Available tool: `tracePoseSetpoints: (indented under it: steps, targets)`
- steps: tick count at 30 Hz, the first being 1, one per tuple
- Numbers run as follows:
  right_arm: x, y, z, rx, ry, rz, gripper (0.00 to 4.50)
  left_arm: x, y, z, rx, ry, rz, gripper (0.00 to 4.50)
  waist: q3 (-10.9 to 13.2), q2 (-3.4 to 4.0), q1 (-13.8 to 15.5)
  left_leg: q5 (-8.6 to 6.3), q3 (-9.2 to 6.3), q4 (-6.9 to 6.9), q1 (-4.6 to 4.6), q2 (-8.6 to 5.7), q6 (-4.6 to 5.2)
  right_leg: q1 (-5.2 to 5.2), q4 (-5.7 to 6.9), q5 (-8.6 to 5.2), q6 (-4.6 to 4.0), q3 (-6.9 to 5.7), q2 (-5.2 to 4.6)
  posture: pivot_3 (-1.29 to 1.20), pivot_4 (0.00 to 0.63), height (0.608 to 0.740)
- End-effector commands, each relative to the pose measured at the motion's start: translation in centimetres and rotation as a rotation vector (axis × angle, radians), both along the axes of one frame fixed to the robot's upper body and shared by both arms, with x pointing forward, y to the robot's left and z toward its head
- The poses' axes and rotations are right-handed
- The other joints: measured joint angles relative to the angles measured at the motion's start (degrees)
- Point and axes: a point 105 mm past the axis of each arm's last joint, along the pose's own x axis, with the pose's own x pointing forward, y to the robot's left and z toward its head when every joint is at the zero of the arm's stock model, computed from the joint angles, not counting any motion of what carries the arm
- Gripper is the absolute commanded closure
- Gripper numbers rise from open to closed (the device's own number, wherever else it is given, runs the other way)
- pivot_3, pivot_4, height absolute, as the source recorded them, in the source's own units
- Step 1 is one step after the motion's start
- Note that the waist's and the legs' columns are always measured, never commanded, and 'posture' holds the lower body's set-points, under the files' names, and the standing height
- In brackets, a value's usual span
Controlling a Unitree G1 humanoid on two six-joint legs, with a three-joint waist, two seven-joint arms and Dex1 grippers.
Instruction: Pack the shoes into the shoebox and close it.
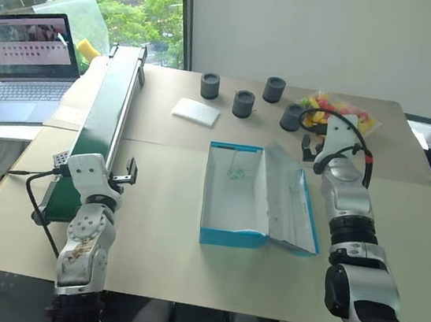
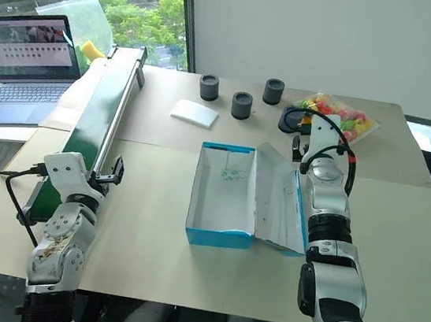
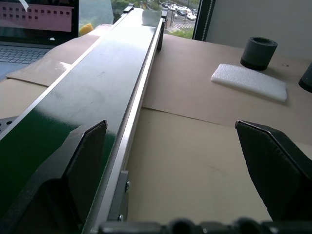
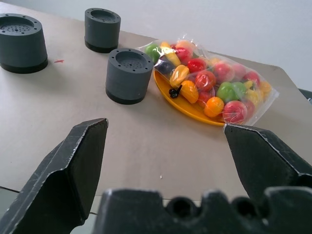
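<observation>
Barely begun: bright blue cardboard shoebox [image 1: 234, 199] lying mid-table, hinged lid flapped open, white inside bare; packing and closing left. Left gripper [image 1: 128, 175] and right gripper [image 1: 311, 147] both spread wide, holding nothing

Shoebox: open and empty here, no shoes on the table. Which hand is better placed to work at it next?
Probably the right. The right hand hangs open just past the shoebox, beside its opened lid. The left hand, also open, sits farther off by the green conveyor.

Blue cardboard shoebox [image 1: 231, 233], matt grey cups [image 4: 127, 75], glossy conveyor belt [image 3: 73, 97]
</observation>
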Motion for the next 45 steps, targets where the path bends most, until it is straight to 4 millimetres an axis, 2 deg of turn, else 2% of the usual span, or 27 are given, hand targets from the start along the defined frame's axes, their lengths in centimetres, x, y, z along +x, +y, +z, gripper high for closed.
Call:
tracePoseSetpoints:
  steps: [1,2,4,7,8,12,16,17,19,21,26,33,45]
  targets:
    - [0.0,2.6,2.3,0.021,-0.087,0.093,0.04,-0.1,-0.2,1.3,0.041,-0.029,-0.014,0.0,0.0,0.0,0.0,0.0,0.0,0.0,0.0,0.0,0.0,0.0,0.0,0.0,0.0,0.0,0.0,0.0,0.15,0.74]
    - [-0.3,6.0,3.8,0.047,-0.145,0.242,0.04,-0.2,-0.3,1.2,0.065,-0.002,-0.031,0.0,0.0,0.0,-0.2,0.0,0.0,0.0,0.0,0.0,0.0,0.0,0.0,0.0,0.0,0.0,0.0,0.0,0.15,0.74]
    - [-1.7,10.7,5.7,0.1,-0.206,0.464,0.04,-0.6,0.0,0.9,0.089,0.027,-0.047,0.0,0.0,0.0,-1.5,-0.02,0.03,-0.01,0.01,0.08,-0.01,-0.08,0.04,0.02,-0.02,0.08,0.08,0.0,0.15,0.74]
    - [-5.3,15.7,8.4,0.248,-0.232,0.807,0.04,-1.4,0.2,1.1,0.092,0.038,-0.055,0.0,0.0,0.02,-2.3,-0.05,0.01,-0.02,0.01,0.16,-0.02,-0.17,0.11,0.03,-0.03,0.2,0.17,0.0,0.15,0.74]
    - [-6.2,16.5,8.7,0.266,-0.23,0.871,0.04,-1.6,0.3,1.0,0.092,0.042,-0.058,0.0,0.0,0.02,-2.0,-0.05,-0.02,-0.02,-0.02,0.17,-0.02,-0.19,0.1,0.03,-0.03,0.19,0.17,0.0,0.15,0.74]
    - [-12.0,21.5,9.3,0.234,-0.143,1.277,0.04,-2.6,1.6,1.2,0.098,0.053,-0.046,0.0,0.0,0.01,-0.9,-0.09,-0.45,0.0,-0.03,0.16,-0.06,-0.16,0.01,0.05,0.01,0.11,0.13,0.0,0.15,0.74]
    - [-15.4,25.2,7.3,0.11,-0.029,1.471,0.04,-3.9,4.2,1.0,0.111,0.098,-0.027,0.0,0.0,0.01,-1.1,-0.12,-0.54,0.0,0.03,0.14,-0.09,-0.17,0.04,0.05,-0.01,0.08,0.17,0.0,0.15,0.74]
    - [-15.7,25.6,7.1,0.099,-0.019,1.483,0.04,-4.1,4.6,1.0,0.114,0.103,-0.023,0.0,0.0,0.01,-1.2,-0.12,-0.55,0.0,0.04,0.15,-0.1,-0.17,0.04,0.06,-0.03,0.08,0.18,0.0,0.15,0.74]
    - [-15.2,26.6,4.9,0.027,0.038,1.439,0.04,-4.8,6.2,1.1,0.121,0.125,0.02,0.0,0.0,0.0,-1.2,-0.12,-0.57,0.0,0.04,0.13,-0.11,-0.18,0.04,0.07,-0.04,0.09,0.18,0.0,0.15,0.74]
    - [-14.7,27.1,3.4,-0.013,0.062,1.385,0.04,-5.3,7.0,1.5,0.145,0.147,0.032,0.0,0.0,-0.03,-1.2,-0.14,-0.59,0.0,0.04,0.13,-0.13,-0.21,0.04,0.07,-0.04,0.09,0.18,0.0,0.15,0.74]
    - [-13.8,26.5,0.9,-0.108,0.072,1.284,0.04,-5.3,7.5,1.9,0.115,0.196,0.039,0.0,0.0,-0.05,-0.4,-0.15,-0.62,0.0,-0.06,0.1,-0.17,-0.34,0.03,0.07,-0.04,0.09,0.12,0.0,0.15,0.74]
    - [-11.7,24.9,0.7,-0.048,0.062,1.124,0.04,-3.5,6.8,0.6,0.09,0.287,-0.022,0.0,0.0,-0.08,-0.2,-0.14,-0.62,0.0,-0.02,0.1,-0.2,-0.34,0.07,0.09,-0.07,0.1,0.2,0.0,0.15,0.74]
    - [-11.7,24.3,0.1,-0.061,0.073,1.088,0.04,-2.4,5.9,-0.4,0.079,0.318,-0.021,0.0,-0.1,-0.12,-0.2,-0.17,-0.55,-0.02,-0.21,0.13,-0.27,-0.65,0.13,0.11,-0.11,0.16,0.19,0.0,0.15,0.74]
